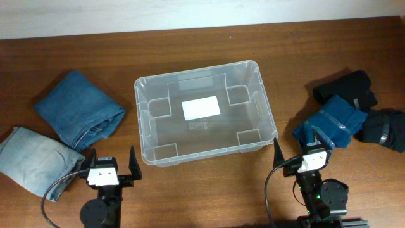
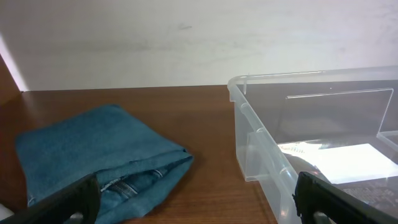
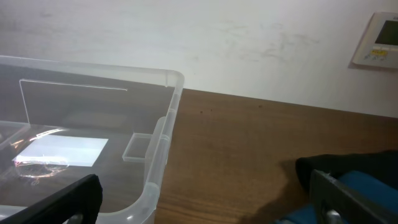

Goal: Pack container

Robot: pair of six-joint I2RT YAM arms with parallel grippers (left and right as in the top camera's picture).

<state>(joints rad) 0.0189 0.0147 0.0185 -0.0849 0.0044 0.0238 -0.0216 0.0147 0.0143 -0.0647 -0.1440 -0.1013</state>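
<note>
Both arms sit low at the near table (image 1: 190, 44) edge, wrists level. Left gripper (image 1: 108, 158): fingers spread wide, holding nothing. Right gripper (image 1: 305, 151): likewise apart, by blue cloth (image 1: 334, 119). Container (image 1: 143, 120) stands mid-table, ahead of and between them.

Container (image 3: 163, 140) (clear) near dark cloth (image 3: 354, 165)

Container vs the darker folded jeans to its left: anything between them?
Nothing. Overhead shows only bare table between the container and the darker folded jeans; the left wrist view shows the same wood gap.
</note>
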